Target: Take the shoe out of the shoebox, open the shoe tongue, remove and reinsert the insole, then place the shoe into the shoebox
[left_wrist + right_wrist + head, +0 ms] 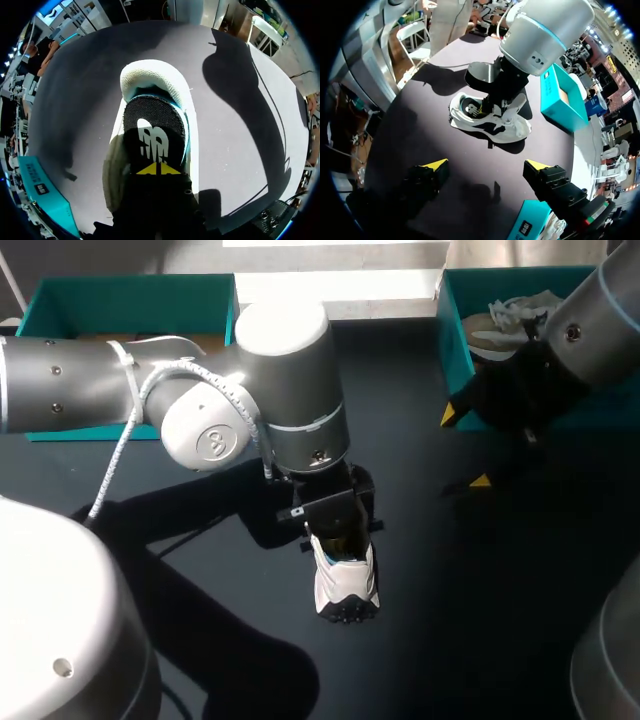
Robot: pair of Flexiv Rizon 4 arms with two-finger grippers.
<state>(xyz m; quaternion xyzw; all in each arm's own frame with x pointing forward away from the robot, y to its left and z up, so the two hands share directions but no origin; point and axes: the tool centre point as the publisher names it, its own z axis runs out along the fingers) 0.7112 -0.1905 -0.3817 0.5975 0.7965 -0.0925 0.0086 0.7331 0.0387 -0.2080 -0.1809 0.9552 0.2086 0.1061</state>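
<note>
Left jaws, head view, sit down in the white shoe (347, 585) at mid worktop (450, 640); left wrist view, pressed together, pinching its black inner piece (152, 125); right wrist view, right jaws spread wide, empty, above worktop, shoe ahead.

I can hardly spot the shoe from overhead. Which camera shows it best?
The right wrist view: the whole shoe stands side-on on the table, the left gripper in its opening. The head view shows only one end below the left arm. The left wrist view is close up, mostly insole and one end.
</note>
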